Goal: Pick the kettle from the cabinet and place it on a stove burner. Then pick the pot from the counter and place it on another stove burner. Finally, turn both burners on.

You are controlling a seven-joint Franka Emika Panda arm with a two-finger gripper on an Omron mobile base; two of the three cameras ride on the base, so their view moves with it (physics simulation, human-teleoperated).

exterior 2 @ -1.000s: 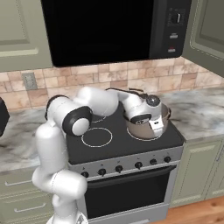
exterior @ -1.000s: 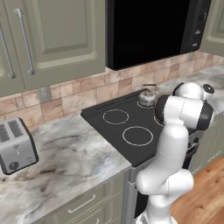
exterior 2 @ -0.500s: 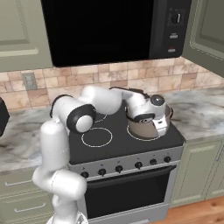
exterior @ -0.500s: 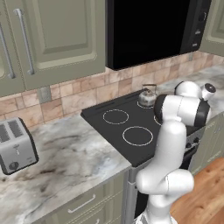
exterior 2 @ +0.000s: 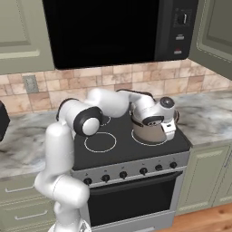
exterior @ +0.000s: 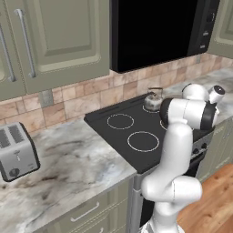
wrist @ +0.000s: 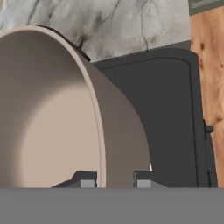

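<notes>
The toaster (exterior: 17, 155) stands at the left on the counter (exterior: 77, 168). The kettle (exterior: 153, 101) sits on a rear burner of the cooktop (exterior: 136, 129). At the front right burner, the gripper (wrist: 114, 183) is open astride the wall of the pot (exterior 2: 152, 131), one finger inside the rim and one outside.

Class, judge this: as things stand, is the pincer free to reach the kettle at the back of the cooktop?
Probably not yet: the pincer is open around the pot rim. The kettle itself stands uncovered on a back burner.
</notes>
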